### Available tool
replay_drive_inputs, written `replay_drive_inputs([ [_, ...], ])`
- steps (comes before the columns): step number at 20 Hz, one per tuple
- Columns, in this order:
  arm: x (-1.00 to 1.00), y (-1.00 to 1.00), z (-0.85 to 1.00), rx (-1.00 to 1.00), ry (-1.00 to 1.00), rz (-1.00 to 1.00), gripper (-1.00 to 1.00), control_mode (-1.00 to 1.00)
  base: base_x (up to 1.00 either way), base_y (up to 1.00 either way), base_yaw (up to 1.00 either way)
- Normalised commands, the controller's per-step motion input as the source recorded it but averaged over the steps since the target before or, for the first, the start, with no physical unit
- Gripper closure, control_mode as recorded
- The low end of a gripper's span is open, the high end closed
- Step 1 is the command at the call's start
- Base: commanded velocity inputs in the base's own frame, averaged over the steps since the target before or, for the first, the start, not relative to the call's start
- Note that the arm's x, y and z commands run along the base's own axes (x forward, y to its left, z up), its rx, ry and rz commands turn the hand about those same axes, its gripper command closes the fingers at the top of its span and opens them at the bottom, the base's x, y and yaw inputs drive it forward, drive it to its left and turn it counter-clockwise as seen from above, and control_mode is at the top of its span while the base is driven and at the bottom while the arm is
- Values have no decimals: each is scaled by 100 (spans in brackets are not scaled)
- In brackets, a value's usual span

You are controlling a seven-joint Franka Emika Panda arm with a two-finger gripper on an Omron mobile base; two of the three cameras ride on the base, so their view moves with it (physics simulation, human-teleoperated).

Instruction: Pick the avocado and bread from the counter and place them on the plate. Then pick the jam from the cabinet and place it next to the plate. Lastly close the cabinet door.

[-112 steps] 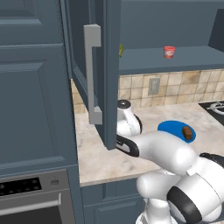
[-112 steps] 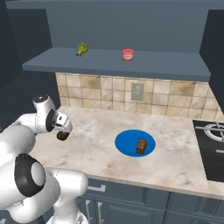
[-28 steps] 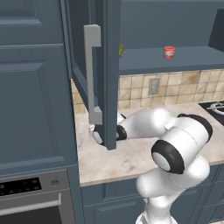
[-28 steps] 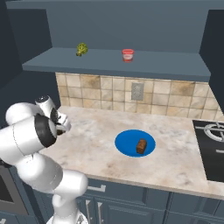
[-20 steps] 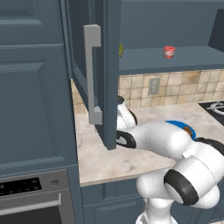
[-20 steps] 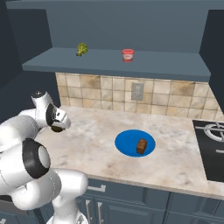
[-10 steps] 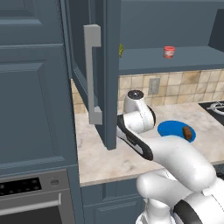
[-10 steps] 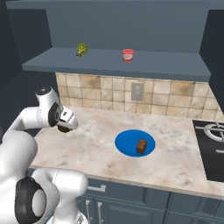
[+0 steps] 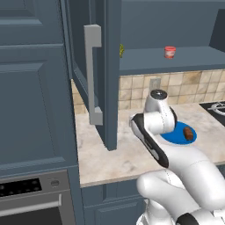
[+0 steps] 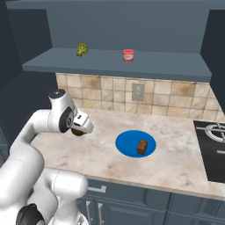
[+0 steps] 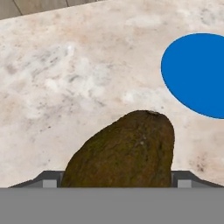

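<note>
My gripper (image 10: 81, 128) is shut on the avocado (image 10: 78, 132), a dark olive-brown lump held just above the counter (image 10: 96, 162), left of the plate (image 10: 127, 145). In the hand view the avocado (image 11: 124, 151) sits between the two fingertips, with the blue plate (image 11: 197, 74) at the upper right. The brown bread (image 10: 142, 146) lies on the plate's right part. On the shelf of the cabinet (image 10: 114, 66) stands the red jam (image 10: 128, 55). The cabinet door (image 9: 110, 88) hangs open, its edge over the counter's left end.
A small yellow-green item (image 10: 82, 49) sits on the shelf left of the jam. A black stove (image 10: 213, 145) borders the counter at the right. A wall outlet (image 10: 137, 92) is on the backsplash. An oven (image 9: 30, 197) is at the lower left.
The arm has swung round and carried the avocado a short way to the right, toward the plate. Bread, plate, jam and door have not moved.
</note>
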Motion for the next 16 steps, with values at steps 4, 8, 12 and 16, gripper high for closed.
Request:
replay_drive_inputs([
  [4,0,-64,0,-9,0,-1,100,-100,0,0,0],
  [8,1,-61,0,-10,2,-2,100,-100,0,0,0],
  [12,4,-58,0,-8,2,-2,100,-100,0,0,0],
  [16,6,-58,0,-4,3,-1,100,-100,0,0,0],
])
